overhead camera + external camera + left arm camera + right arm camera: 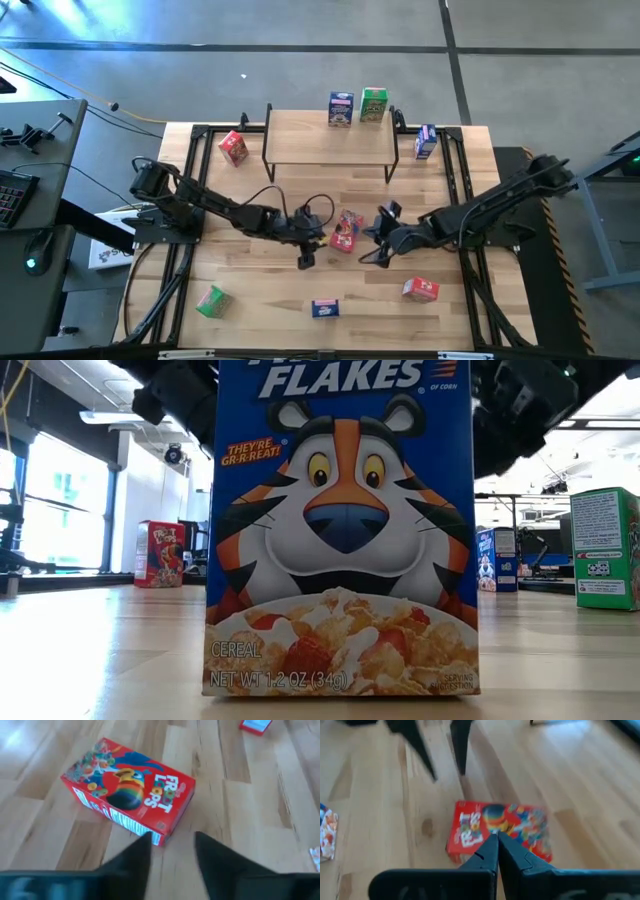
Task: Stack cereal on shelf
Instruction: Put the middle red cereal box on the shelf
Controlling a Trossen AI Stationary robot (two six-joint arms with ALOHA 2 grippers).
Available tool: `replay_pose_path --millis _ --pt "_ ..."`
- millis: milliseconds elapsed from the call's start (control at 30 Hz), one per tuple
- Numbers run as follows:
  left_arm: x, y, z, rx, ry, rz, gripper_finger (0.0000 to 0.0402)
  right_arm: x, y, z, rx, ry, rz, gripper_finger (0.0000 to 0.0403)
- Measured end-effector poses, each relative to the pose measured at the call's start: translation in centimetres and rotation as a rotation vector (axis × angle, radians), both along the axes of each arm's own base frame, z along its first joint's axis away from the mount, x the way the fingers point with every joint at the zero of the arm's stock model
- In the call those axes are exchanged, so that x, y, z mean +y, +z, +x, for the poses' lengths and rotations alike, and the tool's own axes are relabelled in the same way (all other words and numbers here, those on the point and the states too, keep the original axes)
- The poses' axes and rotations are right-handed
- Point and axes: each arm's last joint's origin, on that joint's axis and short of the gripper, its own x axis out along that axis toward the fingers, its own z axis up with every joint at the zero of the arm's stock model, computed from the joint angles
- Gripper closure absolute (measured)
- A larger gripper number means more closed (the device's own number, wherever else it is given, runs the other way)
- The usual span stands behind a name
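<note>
Left gripper (305,258), part-open and empty, should straddle the flat Froot Loops box (346,231) at its two o'clock; right gripper (378,253) is shut.

A lab or workshop floor.
Past my left gripper (305,259) lies a keyboard (10,195) on a side desk (40,150); grey concrete floor (300,40), big windows (65,500) beyond.

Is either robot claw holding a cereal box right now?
No. The left claw is open beside the red Froot Loops box, gripping nothing. The right claw is shut and empty, above that box.
</note>
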Motion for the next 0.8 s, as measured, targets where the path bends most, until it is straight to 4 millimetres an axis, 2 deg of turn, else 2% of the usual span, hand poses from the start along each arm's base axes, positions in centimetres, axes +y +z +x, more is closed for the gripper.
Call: replay_pose_path --millis 100,167,367,567,800 --pt "1.2 -1.2 -0.6 -0.024 0.011 -0.028 0.0365 0.5 -1.2 0.3 0.039 -0.007 0.031 0.0403" --pt "2.0 -2.0 -1.2 -0.063 0.034 -0.060 0.0390 0.8 -2.1 0.7 0.071 -0.007 0.049 0.0403" --pt "2.6 -3.2 -2.2 -0.091 0.038 -0.078 0.0389 1.5 -3.9 2.2 0.159 0.011 0.046 0.0403" --pt "2.5 -3.2 -2.3 -0.095 0.018 -0.013 0.0398 1.8 -5.2 3.3 0.213 0.002 0.020 0.0403" --pt "2.4 -4.9 -1.9 -0.077 -0.011 -0.020 0.0401 1.9 -6.8 3.9 0.266 0.002 0.022 0.0403"
